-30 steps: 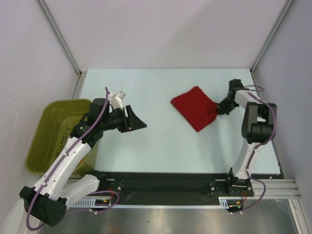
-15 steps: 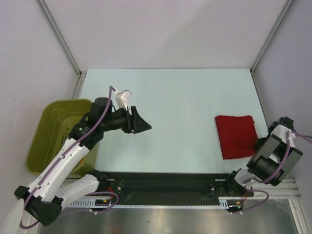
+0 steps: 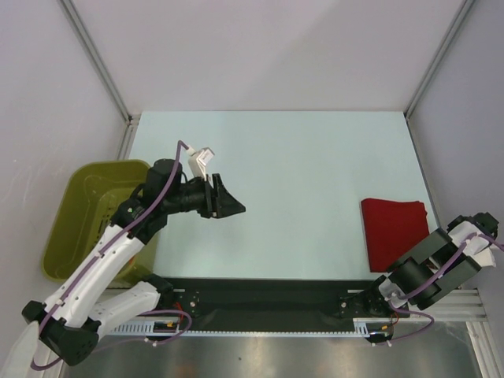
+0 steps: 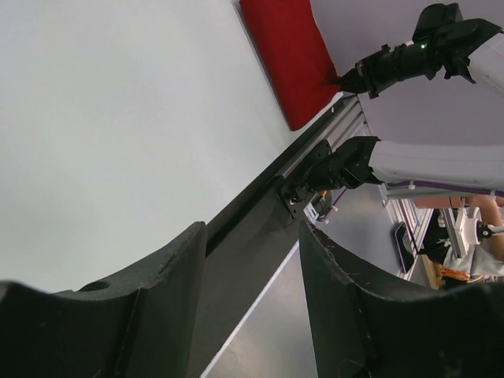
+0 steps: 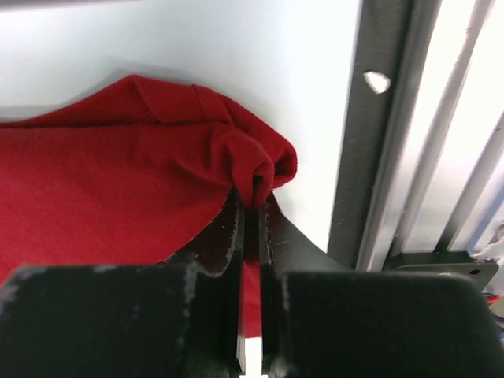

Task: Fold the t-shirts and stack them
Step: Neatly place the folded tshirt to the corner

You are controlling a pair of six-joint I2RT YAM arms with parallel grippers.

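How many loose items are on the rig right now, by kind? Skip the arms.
Folded red cloth t-shirt: 1
Olive-green plastic basket: 1
Total: 2

Left claw [image 3: 230, 206] hovers spread; right claw [image 5: 250, 211] is pinched on red t-shirt [image 3: 394, 231].

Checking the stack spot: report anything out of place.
The red t-shirt lies at the near right corner of the table, close to the edge, one corner bunched up in the shut right pincer. Nothing else stands out.
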